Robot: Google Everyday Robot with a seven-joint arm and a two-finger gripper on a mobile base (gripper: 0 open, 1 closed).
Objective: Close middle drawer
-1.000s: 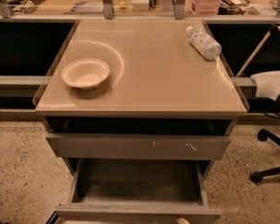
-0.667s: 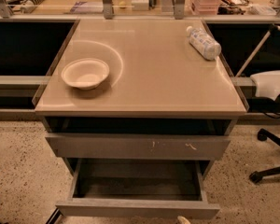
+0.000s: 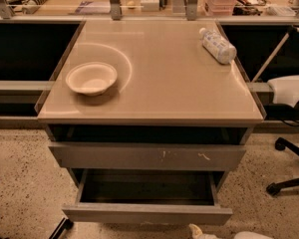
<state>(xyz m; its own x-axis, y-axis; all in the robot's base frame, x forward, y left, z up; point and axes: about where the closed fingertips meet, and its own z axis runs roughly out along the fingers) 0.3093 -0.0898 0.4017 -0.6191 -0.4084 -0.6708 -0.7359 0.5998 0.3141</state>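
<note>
The drawer (image 3: 147,214) hangs wide open below the scratched front (image 3: 147,157); the push is under way. My claw (image 3: 197,231) sits just near of its panel, right of centre. Spread or pressed together, I can't tell.

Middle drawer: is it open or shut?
Open: the middle drawer sticks out, its inside showing. The gripper is at the bottom edge, before it.

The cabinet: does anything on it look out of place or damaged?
The middle drawer stands pulled out. The drawer front above it carries pale scratches. A bottle lies on its side near the right edge of the tabletop. The gripper is at the picture's bottom edge, in front of that open drawer.
</note>
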